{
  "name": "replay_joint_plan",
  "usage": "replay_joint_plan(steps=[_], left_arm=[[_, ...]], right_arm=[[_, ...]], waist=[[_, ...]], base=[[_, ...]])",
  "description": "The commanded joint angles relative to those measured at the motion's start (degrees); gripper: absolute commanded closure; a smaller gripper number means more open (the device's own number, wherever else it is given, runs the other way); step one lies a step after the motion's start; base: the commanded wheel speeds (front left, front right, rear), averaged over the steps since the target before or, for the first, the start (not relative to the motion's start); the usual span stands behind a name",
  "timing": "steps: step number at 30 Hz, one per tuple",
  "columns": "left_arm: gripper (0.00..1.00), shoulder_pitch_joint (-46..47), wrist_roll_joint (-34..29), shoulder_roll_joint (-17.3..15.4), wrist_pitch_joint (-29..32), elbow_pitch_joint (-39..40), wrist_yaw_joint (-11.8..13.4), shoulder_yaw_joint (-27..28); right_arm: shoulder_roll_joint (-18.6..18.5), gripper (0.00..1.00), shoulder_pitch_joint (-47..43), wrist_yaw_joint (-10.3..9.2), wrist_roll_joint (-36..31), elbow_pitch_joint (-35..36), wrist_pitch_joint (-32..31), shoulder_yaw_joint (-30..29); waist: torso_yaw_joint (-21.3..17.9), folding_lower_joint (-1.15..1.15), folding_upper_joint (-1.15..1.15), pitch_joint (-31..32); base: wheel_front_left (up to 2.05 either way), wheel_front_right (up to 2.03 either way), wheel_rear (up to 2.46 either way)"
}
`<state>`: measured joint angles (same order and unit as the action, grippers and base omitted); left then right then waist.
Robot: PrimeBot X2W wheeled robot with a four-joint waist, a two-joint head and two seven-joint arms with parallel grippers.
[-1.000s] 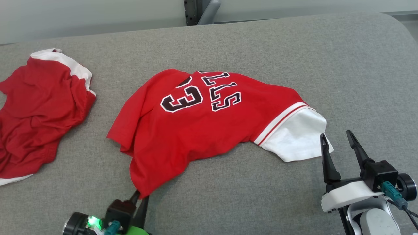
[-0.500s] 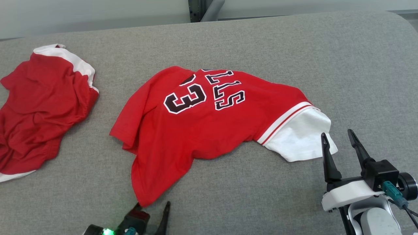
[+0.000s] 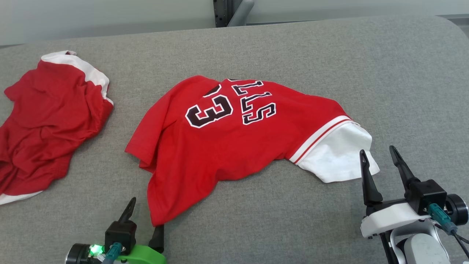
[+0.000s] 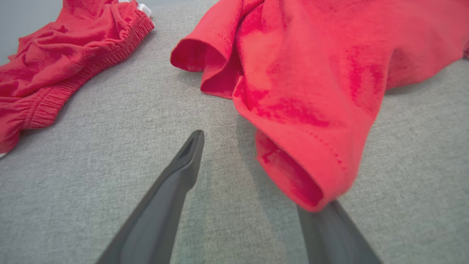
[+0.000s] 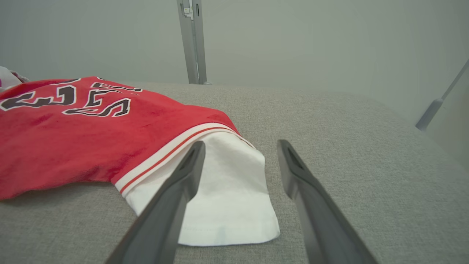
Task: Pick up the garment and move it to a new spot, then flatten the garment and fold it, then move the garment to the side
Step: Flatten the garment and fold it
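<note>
Head view: red jersey [image 3: 234, 146] rumpled, white sleeve [image 3: 337, 154], black lettering.

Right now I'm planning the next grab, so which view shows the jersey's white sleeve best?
The right wrist view: the white sleeve lies close up, hem and striped trim clear. The head view shows it smaller, from above. The left wrist view looks at the jersey's red hem.

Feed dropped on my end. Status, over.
Left end effector open, jersey corner over one finger. Right end effector open beside white sleeve. Jersey rumpled, unfolded. Other red garment apart, not blocking.
</note>
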<state>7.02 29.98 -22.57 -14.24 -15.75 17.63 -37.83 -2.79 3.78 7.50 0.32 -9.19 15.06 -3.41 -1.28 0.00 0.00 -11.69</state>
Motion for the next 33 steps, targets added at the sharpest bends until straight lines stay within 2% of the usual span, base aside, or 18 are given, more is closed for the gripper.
replay_joint_plan(steps=[1, 9, 18, 27, 33], left_arm=[[0.0, -0.44, 0.64, 0.0, -0.55, 0.11, 0.39, 0.71], [0.0, -4.07, 0.66, 0.69, -0.95, 2.57, 1.1, 6.25], [0.0, -11.68, -2.39, 3.36, -0.94, 6.43, -0.24, 15.12], [0.0, -16.14, -7.7, 6.61, -0.95, 9.97, -3.64, 22.54], [0.0, -18.68, -11.8, 9.56, -0.9, 12.9, -8.19, 28.2]], right_arm=[[-0.19, 0.0, 0.12, -0.02, 0.01, -0.15, 0.18, -0.14], [-0.19, 0.0, -1.49, -0.02, -0.57, 0.14, 0.18, -0.99], [-0.18, 0.0, -5.1, -0.02, -2.28, 1.19, 0.18, -3.46], [-0.19, 0.0, -7.31, -0.02, -2.5, 1.91, 0.18, -5.78], [-0.19, 0.0, -8.63, -0.02, -2.36, 2.0, 0.18, -7.76]], waist=[[-0.02, 0.0, 0.0, 0.14], [0.38, 0.0, 0.0, 2.02], [1.88, 0.0, 0.0, 7.9], [2.88, 0.0, 0.0, 10.45], [3.06, 0.0, 0.0, 11.47]], base=[[0.0, 0.0, 0.0], [0.0, 0.0, 0.0], [0.0, 0.0, 0.0], [0.0, 0.0, 0.0], [0.0, 0.0, 0.0]])
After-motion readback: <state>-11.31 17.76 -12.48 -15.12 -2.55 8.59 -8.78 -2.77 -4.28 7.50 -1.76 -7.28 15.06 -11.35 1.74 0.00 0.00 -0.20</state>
